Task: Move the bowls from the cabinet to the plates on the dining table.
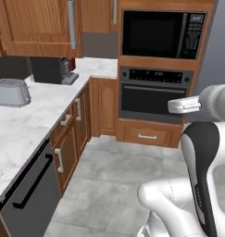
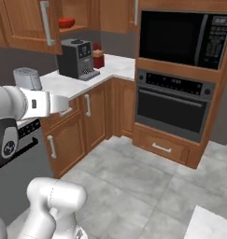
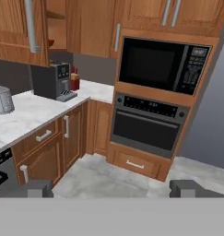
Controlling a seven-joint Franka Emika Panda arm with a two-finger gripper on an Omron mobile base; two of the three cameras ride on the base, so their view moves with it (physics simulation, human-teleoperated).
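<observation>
Reaching up into the cabinet (image 2: 26,23) from here is your biggest risk: its door (image 2: 38,25) hangs ajar over the desk (image 1: 35,115), and you could clip the door edge or its grey bar handle (image 2: 45,22) on the way in. Next down, the coffee machine (image 2: 76,58) stands directly below the opening, so a low approach may knock it. The red bowl (image 2: 66,22) sits on the shelf inside, near the open edge; a clumsy pinch on its shallow rim could tip it off. Your end effector (image 3: 111,189) is spread wide and carries nothing, with both fingertips (image 3: 37,188) apart at the bottom of the hand view, well short of the cabinet. Hard to make out: the shelf interior is mostly cut off by the door and frame, so you cannot tell where the red bowl lies. From the hand view only a red sliver (image 3: 51,43) shows. A toaster (image 1: 12,91) sits on the desk, clear of the path.
</observation>
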